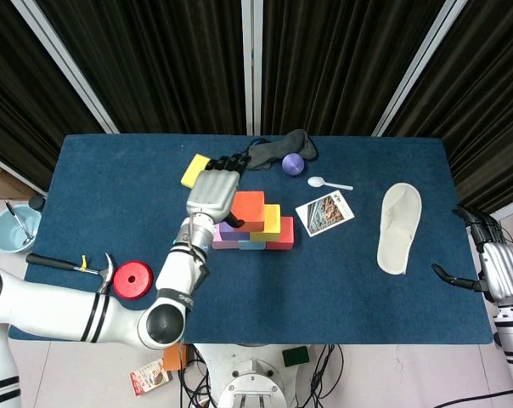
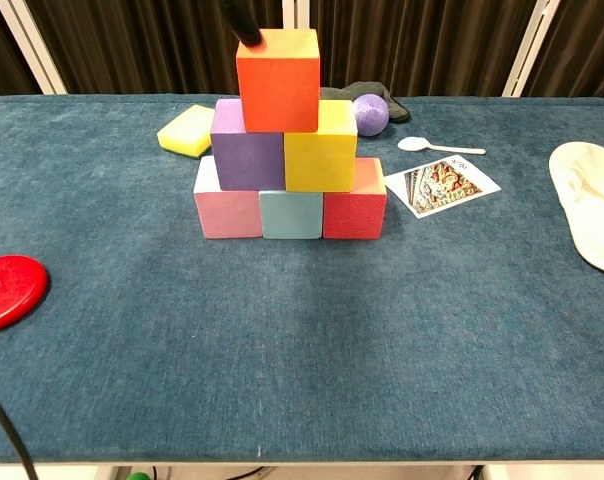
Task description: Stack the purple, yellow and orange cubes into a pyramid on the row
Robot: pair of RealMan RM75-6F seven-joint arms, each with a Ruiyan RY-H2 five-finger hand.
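Note:
The orange cube [image 2: 278,80] stands on top of the purple cube [image 2: 247,135] and the yellow cube [image 2: 322,145]. These two rest on a row of pink [image 2: 227,205], light blue [image 2: 291,213] and red [image 2: 354,208] cubes. My left hand [image 1: 212,194] hovers over the pyramid's left side with its fingers spread and nothing in it. One dark fingertip [image 2: 244,25] shows at the orange cube's top left corner [image 1: 248,209]. My right hand [image 1: 498,268] hangs open off the table's right edge.
A yellow sponge [image 2: 186,130], a black cloth [image 1: 273,151] and a purple ball [image 2: 370,113] lie behind the pyramid. To its right are a white spoon [image 2: 440,147], a picture card [image 2: 442,183] and a white slipper [image 1: 399,225]. A red disc [image 2: 7,290] sits front left.

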